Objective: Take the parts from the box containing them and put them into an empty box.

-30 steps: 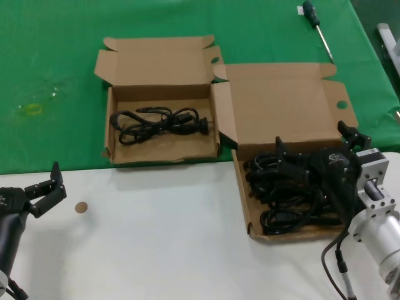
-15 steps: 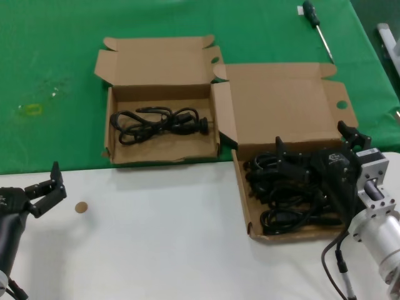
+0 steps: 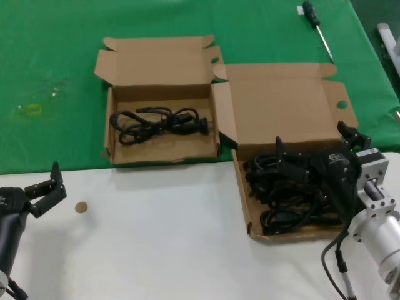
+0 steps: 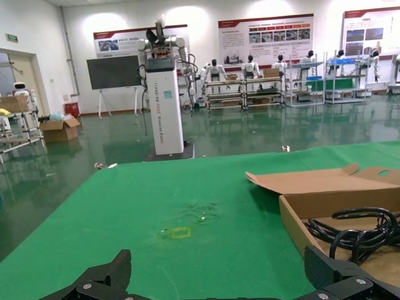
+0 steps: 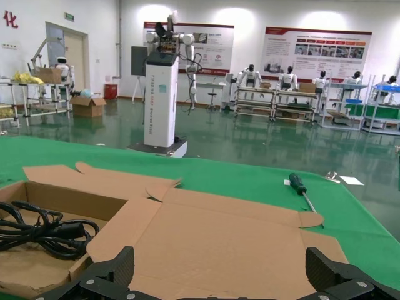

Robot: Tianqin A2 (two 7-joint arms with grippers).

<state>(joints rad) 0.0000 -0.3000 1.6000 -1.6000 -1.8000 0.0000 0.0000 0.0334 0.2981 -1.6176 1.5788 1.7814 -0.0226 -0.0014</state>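
Note:
The larger brown box (image 3: 244,206) at the right holds several black power cords (image 3: 287,194); its tall lid (image 5: 237,244) stands open behind them. My right gripper (image 3: 314,140) hangs open just above these cords with nothing between its fingers; in the right wrist view the right gripper (image 5: 220,259) faces the lid. The smaller box (image 3: 111,134), to the left on the green cloth, holds one looped cord (image 3: 159,122), also seen as the cord (image 4: 362,228) in the left wrist view. My left gripper (image 3: 44,181) rests open and empty over the white table at the near left.
A black-handled screwdriver (image 3: 315,25) lies on the green cloth behind the larger box. A small brown disc (image 3: 80,207) sits on the white table near the left gripper. A yellow mark (image 3: 31,109) shows on the cloth at the far left.

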